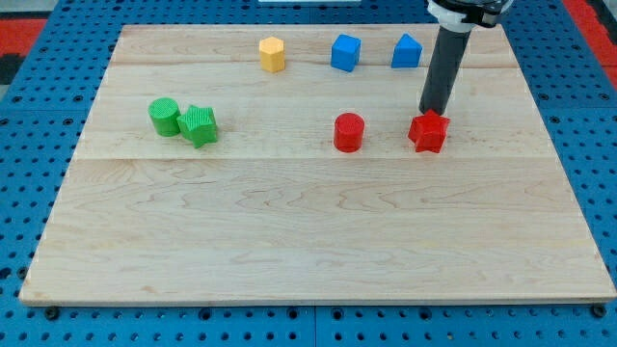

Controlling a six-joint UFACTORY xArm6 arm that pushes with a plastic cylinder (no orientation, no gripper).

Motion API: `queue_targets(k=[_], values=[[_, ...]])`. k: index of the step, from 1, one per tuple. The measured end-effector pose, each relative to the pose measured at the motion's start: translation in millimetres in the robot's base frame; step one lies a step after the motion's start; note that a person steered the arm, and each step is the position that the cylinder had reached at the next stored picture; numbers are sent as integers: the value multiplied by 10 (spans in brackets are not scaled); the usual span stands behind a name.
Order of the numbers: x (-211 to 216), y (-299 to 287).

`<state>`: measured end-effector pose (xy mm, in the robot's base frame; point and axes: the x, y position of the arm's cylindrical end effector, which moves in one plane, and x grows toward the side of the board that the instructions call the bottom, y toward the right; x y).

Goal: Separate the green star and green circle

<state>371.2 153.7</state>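
Observation:
The green circle [164, 117] and the green star [199, 125] sit side by side and touching at the view's left of the wooden board [289, 231], the circle to the left of the star. My tip [430, 113] is far off at the view's right, right behind the top edge of a red star [428, 132]. The rod rises from there toward the view's top.
A red cylinder [348, 132] stands left of the red star. Along the top of the board are a yellow hexagon [273, 54], a blue cube [345, 52] and a blue block [407, 51]. A blue pegboard surrounds the board.

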Motion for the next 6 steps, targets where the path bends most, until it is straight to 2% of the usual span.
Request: queue_targets(k=[1, 2, 4, 5, 6], values=[[11, -1], [-353, -191], [-298, -2066], [-3, -2911], [66, -3671]])
